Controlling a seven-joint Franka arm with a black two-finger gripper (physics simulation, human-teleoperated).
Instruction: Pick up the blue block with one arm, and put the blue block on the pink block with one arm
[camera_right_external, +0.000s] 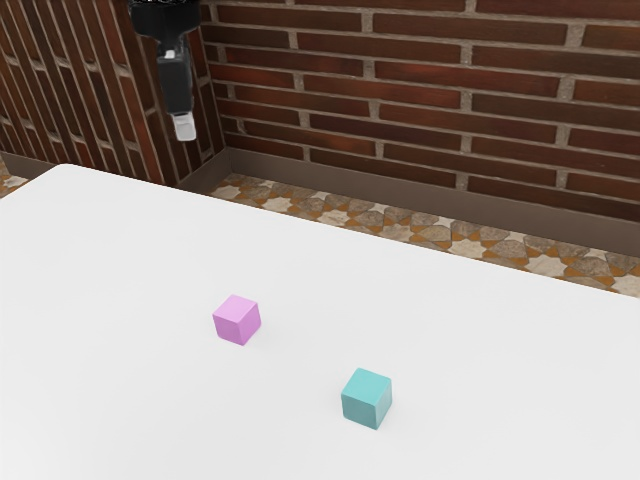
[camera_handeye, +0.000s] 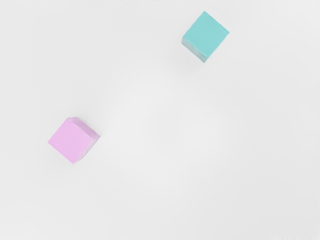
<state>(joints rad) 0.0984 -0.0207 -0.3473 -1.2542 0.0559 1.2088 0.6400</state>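
Observation:
A blue block (camera_right_external: 366, 397) sits on the white table (camera_right_external: 120, 300), toward the front and to the exterior view's right. A pink block (camera_right_external: 236, 319) rests a short way to its left and further back, apart from it. My gripper (camera_right_external: 183, 127) hangs high above the table, well away from both blocks and holding nothing. From above, the wrist view shows the blue block (camera_handeye: 205, 36) and the pink block (camera_handeye: 73, 140) lying separately on the table.
Behind the table runs a red brick wall (camera_right_external: 420, 90), with a patterned tile floor (camera_right_external: 420, 225) at its foot. The table's far edge crosses diagonally from the exterior view's upper left to its right.

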